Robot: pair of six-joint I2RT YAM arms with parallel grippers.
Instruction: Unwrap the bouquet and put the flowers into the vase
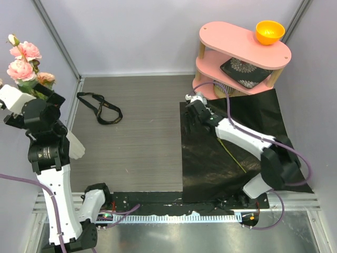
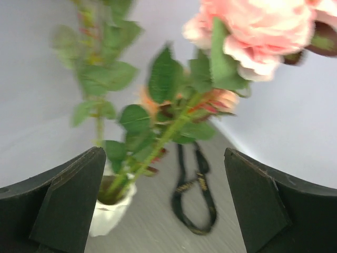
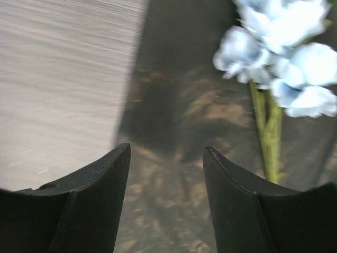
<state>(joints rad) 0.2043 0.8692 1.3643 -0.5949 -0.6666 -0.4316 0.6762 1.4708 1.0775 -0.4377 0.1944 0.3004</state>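
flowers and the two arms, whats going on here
Unwrapping is done: the black paper lies flat and the black ribbon lies loose on the table. Pink and peach flowers stand in the white vase, with the left gripper open before them. The right gripper hovers open over the paper near a pale-blue flower lying there.

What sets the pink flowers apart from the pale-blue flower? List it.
Colour: the pink flowers carry pink blooms, while the pale-blue flower has whitish-blue ones.
Pose: the pink flowers stand in the vase, while the pale-blue flower lies flat on the black paper.
Side: the pink flowers are far left and the pale-blue flower is to the right.
Both have green stems.
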